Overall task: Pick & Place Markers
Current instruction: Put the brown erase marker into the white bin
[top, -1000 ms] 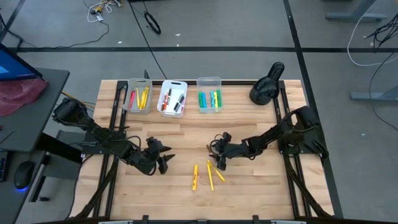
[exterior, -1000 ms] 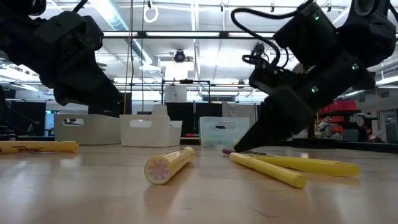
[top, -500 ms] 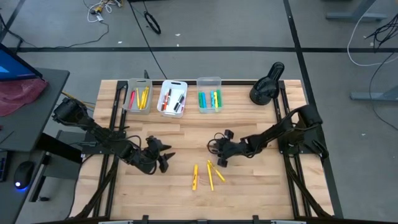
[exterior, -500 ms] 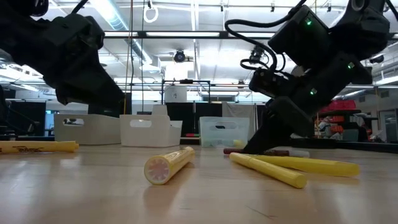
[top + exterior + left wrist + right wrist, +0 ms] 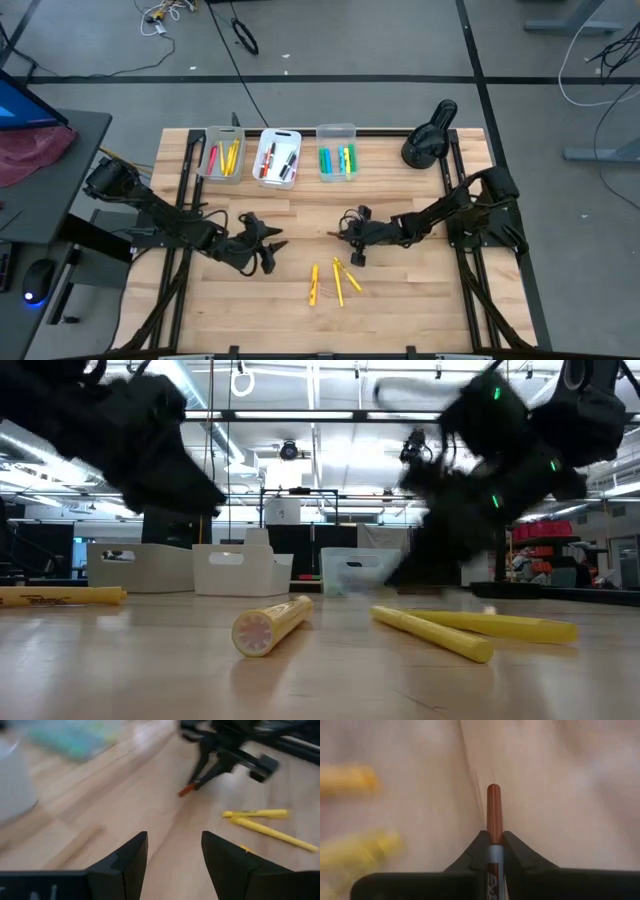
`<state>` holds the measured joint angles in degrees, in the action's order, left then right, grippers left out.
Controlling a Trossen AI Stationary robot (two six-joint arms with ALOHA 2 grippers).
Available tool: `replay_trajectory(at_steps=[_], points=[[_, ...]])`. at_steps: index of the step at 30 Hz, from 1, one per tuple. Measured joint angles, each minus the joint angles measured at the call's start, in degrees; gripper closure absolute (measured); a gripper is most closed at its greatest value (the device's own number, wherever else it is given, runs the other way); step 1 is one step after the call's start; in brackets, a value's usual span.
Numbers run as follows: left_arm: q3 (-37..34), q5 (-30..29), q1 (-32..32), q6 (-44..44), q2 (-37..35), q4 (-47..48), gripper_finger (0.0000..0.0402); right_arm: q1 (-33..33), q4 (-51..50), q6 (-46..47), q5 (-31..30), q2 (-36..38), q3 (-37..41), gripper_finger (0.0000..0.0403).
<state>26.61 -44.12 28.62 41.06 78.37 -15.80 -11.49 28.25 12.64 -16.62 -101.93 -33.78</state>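
My right gripper (image 5: 347, 238) is near the table's middle, shut on a marker with a white body and a red cap (image 5: 493, 807). The left wrist view shows that marker's red end (image 5: 186, 791) low over the wood. Three yellow markers (image 5: 314, 283) (image 5: 337, 283) (image 5: 349, 275) lie flat on the table, nearer its near edge. My left gripper (image 5: 264, 246) (image 5: 175, 855) is open over bare wood to the left of them, holding nothing. My right gripper pinches the marker's white body (image 5: 493, 851) between its two fingers, just behind the red cap. The fingers slant down from the table's right and lie along the marker, whose cap end sticks out ahead of them. Whether it is lifted clear of the table I cannot tell.
Three small bins holding markers stand in a row at the far edge (image 5: 220, 155) (image 5: 278, 158) (image 5: 337, 152). A black object (image 5: 430, 132) sits at the far right. In the low view another yellow marker (image 5: 60, 596) lies off to one side.
My right gripper has shut on the red-capped marker, which lay on the table between its open fingers a second ago.
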Motion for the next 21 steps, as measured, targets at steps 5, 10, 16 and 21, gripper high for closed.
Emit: replay_trajectory(at_steps=[5, 10, 16, 21], points=[[0.0, 3.4, 0.0, -22.6, 0.0, -16.1, 0.0209, -0.8, 17.3, -6.1, 7.9, 4.2, -0.4, 0.0382], [0.0, 12.3, -1.0, -38.0, 0.0, -31.1, 0.0209, -2.9, 35.2, -10.5, 16.3, 5.8, -0.4, 0.038], [1.5, 17.7, -3.8, -41.7, 0.0, -37.3, 0.0171, -4.1, 43.1, -13.1, 16.2, 5.8, -0.6, 0.0381], [8.0, 21.6, -5.8, -41.5, 4.1, -37.3, 0.0121, -4.1, 42.2, -13.1, 16.1, 5.8, -1.2, 0.038]])
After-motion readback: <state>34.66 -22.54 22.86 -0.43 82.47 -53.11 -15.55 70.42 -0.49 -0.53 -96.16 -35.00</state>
